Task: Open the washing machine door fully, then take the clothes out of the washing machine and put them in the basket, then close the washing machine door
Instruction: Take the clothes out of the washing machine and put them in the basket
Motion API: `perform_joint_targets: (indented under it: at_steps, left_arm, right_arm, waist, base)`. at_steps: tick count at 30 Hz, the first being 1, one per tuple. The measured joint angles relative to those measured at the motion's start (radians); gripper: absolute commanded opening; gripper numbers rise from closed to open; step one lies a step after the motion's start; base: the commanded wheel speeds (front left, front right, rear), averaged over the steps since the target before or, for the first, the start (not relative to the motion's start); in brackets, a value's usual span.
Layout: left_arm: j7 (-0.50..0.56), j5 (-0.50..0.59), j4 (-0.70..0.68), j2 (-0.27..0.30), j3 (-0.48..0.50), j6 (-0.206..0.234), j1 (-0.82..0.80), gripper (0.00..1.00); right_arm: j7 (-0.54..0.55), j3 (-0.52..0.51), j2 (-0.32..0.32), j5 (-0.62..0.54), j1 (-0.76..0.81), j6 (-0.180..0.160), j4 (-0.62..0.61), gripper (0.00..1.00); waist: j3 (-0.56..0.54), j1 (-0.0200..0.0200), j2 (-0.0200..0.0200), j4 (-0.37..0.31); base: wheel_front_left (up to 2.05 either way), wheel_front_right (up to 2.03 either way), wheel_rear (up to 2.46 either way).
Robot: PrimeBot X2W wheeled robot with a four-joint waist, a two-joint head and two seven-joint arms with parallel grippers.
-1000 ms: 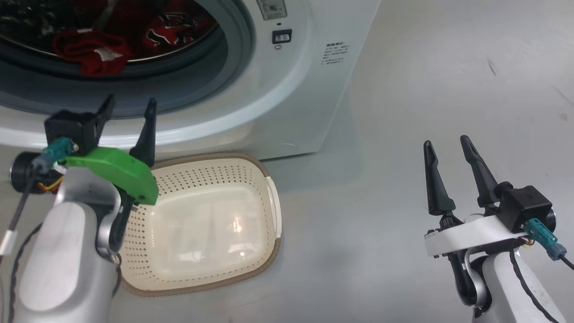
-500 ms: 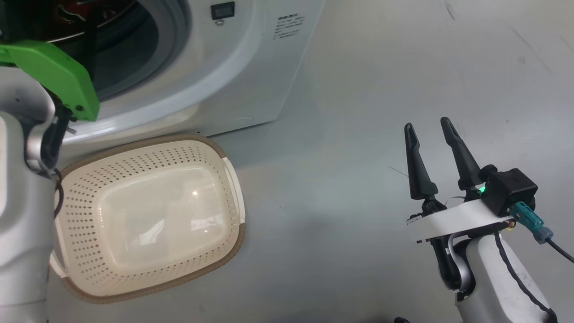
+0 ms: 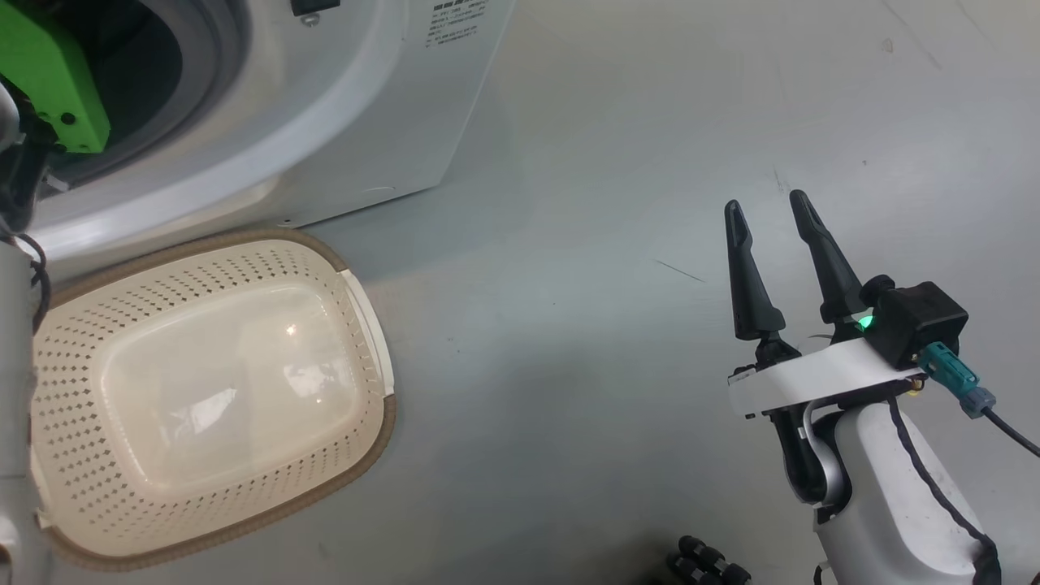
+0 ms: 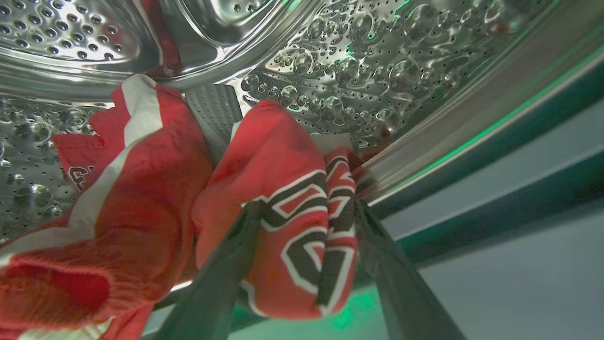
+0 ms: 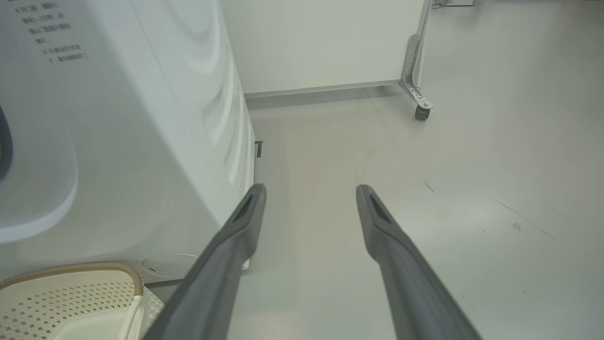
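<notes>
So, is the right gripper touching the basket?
Apart. The head view shows bare floor between the right gripper and the basket.

Test lab: washing machine (image 5: 141, 141), wheeled partition (image 5: 321, 42)

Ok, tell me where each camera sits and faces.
Head view: on the head, facing down at grey floor, cream perforated plastic basket and white washing machine; right fingers lower right, green left-arm bracket upper left.
Left wrist view: on that wrist, inside the dimpled steel drum, looking along left fingers straddling a red jersey.
Right wrist view: along its open fingers at floor beside the machine.
Head and right wrist views share basket and machine.
</notes>
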Motion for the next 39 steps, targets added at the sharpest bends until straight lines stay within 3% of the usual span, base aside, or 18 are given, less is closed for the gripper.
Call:
perform_joint_targets:
  at_steps: [1,2,12,16,27,39]
  left_arm:
    - [-0.001,0.000,0.010,-0.001,0.003,0.000,-0.009,0.40]
    - [-0.001,-0.001,0.018,-0.001,0.006,0.000,-0.017,0.00]
    - [-0.015,-0.010,0.075,-0.002,0.009,0.000,-0.054,0.00]
    - [-0.065,-0.010,0.086,-0.004,0.008,-0.001,-0.061,0.00]
    - [-0.247,-0.034,0.085,-0.056,0.023,-0.008,-0.048,0.00]
    - [-0.479,-0.034,0.059,-0.100,0.029,-0.009,0.107,0.00]
  right_arm:
    - [0.000,-0.002,0.001,0.000,-0.003,0.000,0.003,1.00]
    - [0.000,-0.002,0.002,0.000,-0.006,0.000,0.007,1.00]
    - [0.000,-0.037,0.006,0.000,-0.022,0.007,0.011,1.00]
    - [0.000,-0.053,0.007,0.000,-0.041,0.007,0.003,1.00]
    - [0.000,-0.086,0.003,-0.021,-0.041,0.008,0.001,1.00]
    - [0.000,-0.117,-0.018,-0.046,-0.026,0.008,0.020,1.00]
  waist:
    - [0.004,0.0000,0.0000,-0.003]
    - [0.007,0.0000,0.0000,-0.006]
    - [0.021,0.0000,0.0000,-0.004]
    - [0.026,0.0000,0.0000,0.012]
    - [0.014,0.0000,0.0000,0.068]
    - [-0.061,0.0000,0.0000,0.125]
  base:
    - [0.00,0.00,0.00]
    - [0.00,0.00,0.00]
    - [0.00,0.00,0.00]
    - [0.00,0.00,0.00]
    - [0.00,0.00,0.00]
    - [0.00,0.00,0.00]
